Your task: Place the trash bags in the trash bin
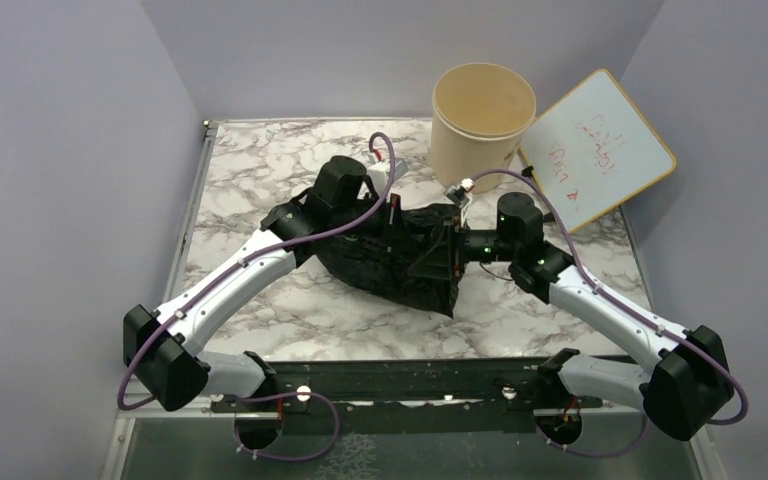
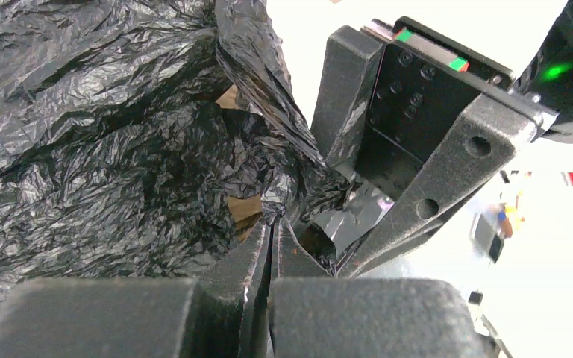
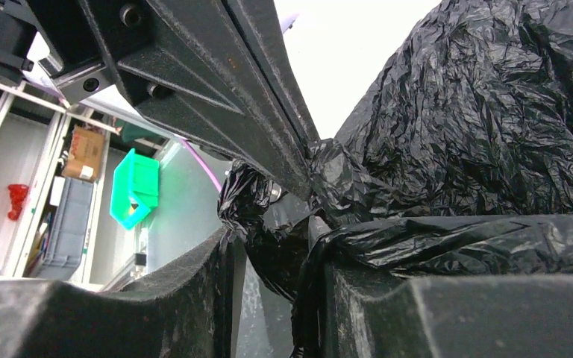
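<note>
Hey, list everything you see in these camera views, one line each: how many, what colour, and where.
trash bag: one, glossy black, crumpled mid-table between both claws
trash bin: one, beige, upright at the table's far edge
whiteboard: one, white with yellow frame and red writing, tilted, just right of the bin
table: one, white-grey marble pattern, under everything
left claw: one, black, shut on a twist of the bag
right claw: one, black, open, bag plastic between its fingers

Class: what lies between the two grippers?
Black trash bag plastic. The left wrist view shows the left gripper pinching a fold that reaches into the open right gripper.
</note>
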Robot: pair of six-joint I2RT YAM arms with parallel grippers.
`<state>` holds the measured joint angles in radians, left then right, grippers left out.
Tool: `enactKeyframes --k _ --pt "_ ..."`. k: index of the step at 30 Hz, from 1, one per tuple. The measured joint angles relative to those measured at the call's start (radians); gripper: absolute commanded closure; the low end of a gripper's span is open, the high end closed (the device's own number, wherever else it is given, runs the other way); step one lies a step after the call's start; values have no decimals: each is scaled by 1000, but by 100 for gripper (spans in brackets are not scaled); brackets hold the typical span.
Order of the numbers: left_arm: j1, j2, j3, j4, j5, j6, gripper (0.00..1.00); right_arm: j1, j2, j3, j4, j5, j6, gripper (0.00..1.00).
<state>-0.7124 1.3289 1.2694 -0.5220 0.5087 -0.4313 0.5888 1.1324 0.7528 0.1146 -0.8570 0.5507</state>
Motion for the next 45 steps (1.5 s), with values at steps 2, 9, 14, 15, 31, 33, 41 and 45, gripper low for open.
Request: enactKeyframes --k 2,9,14,15,31,33,41,45 --pt "0 -21 -32 39 -18 -37 100 0 0 0 3 8 8 56" --pt "0 -73 -80 123 -97 -116 100 0 -50 -15 6 143 55 54" --pt "0 -164 -71 109 -239 -118 100 0 -185 -86 -14 366 110 54" --pt "0 -180 -60 100 -264 -113 100 0 -214 -95 -32 417 117 53" --pt "0 -356 8 -2 -573 -85 100 -1 -320 -28 -527 1146 214 51" --pt "3 -385 -2 11 -570 -80 100 -2 -328 -29 -484 1061 179 48" --pt "3 -254 -9 101 -402 -134 100 -2 -211 3 -117 558 195 36" --pt "1 -224 -148 185 -322 -220 100 -2 -65 61 79 299 272 34"
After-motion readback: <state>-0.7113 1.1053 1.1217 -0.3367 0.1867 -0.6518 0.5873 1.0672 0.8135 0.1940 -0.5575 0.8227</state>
